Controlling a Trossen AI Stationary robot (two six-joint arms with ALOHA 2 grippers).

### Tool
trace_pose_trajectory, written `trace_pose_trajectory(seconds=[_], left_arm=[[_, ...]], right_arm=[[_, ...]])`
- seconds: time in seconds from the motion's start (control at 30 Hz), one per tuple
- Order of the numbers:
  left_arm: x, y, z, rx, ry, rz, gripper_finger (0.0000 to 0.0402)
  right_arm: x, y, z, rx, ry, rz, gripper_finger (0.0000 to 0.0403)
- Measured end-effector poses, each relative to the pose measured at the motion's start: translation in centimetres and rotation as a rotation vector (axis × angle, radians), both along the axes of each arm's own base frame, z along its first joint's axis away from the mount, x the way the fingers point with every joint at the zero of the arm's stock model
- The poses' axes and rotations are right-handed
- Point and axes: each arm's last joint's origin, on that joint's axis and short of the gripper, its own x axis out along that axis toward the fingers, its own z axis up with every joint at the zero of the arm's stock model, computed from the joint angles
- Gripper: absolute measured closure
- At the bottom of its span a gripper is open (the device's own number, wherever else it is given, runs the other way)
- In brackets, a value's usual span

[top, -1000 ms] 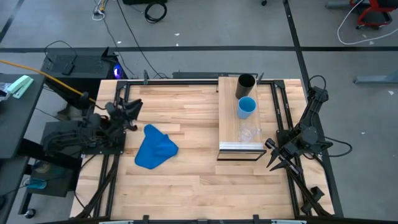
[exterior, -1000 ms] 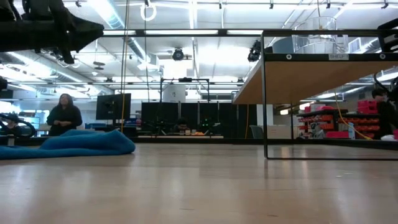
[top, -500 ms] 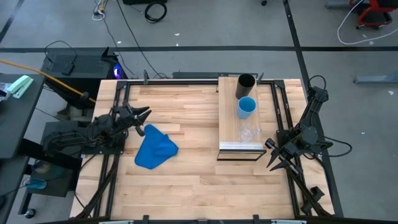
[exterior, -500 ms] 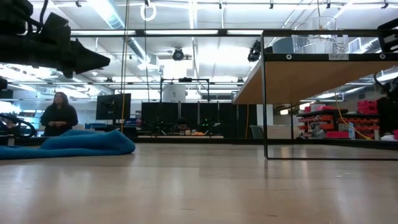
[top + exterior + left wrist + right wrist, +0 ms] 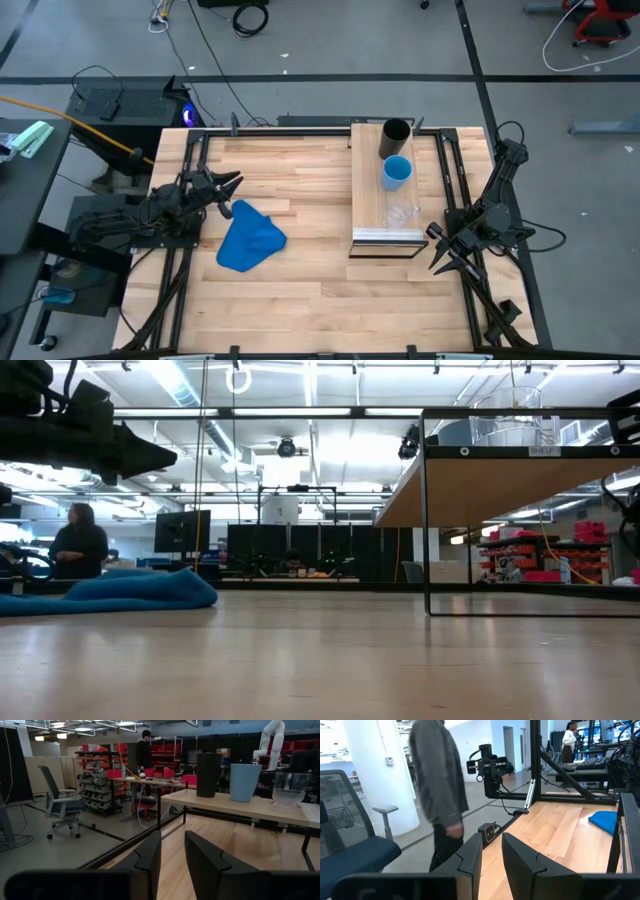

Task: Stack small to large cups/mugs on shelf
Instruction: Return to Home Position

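We see the shelf (image 5: 368, 195) over the right part of the wooden tabletop (image 5: 300, 290). On it stand the clear cup (image 5: 401, 214) nearest, the blue cup (image 5: 396, 171) mid-way and the black cup (image 5: 397, 131) at the far end. A blue cloth (image 5: 248, 238) lies left of centre. The left gripper (image 5: 228, 183) and the right gripper (image 5: 440, 262) sit at opposite table edges, fingers narrowly apart and empty. A person (image 5: 78, 545) stands in the workshop beyond.
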Motion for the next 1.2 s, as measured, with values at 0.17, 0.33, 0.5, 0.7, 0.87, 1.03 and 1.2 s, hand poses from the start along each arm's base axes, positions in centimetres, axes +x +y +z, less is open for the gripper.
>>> trace_pose_trajectory(seconds=[0.17, 0.33, 0.5, 0.7, 0.87, 1.03, 1.2], left_arm=[[0.0, 0.0, 0.0, 0.0, 0.0, 0.0, 0.0312], [0.0, 0.0, 0.0, 0.0, 0.0, 0.0, 0.0307], [0.0, 0.0, 0.0, 0.0, 0.0, 0.0, 0.0307], [0.0, 0.0, 0.0, 0.0, 0.0, 0.0, 0.0315], [0.0, 0.0, 0.0, 0.0, -0.001, 0.0, 0.0316], [0.0, 0.0, 0.02, 0.0, -0.001, 0.0, 0.0309], [0.0, 0.0, 0.02, 0.0, -0.001, 0.0, 0.031]], right_arm=[[0.0, 0.0, 0.0, 0.0, 0.0, 0.0, 0.0321], [0.0, 0.0, 0.0, 0.0, 0.0, 0.0, 0.0321], [0.0, 0.0, 0.0, 0.0, 0.0, 0.0, 0.0321], [0.0, 0.0, 0.0, 0.0, 0.0, 0.0, 0.0321], [0.0, 0.0, 0.0, 0.0, 0.0, 0.0, 0.0321], [0.0, 0.0, 0.0, 0.0, 0.0, 0.0, 0.0321], [0.0, 0.0, 0.0, 0.0, 0.0, 0.0, 0.0321]])
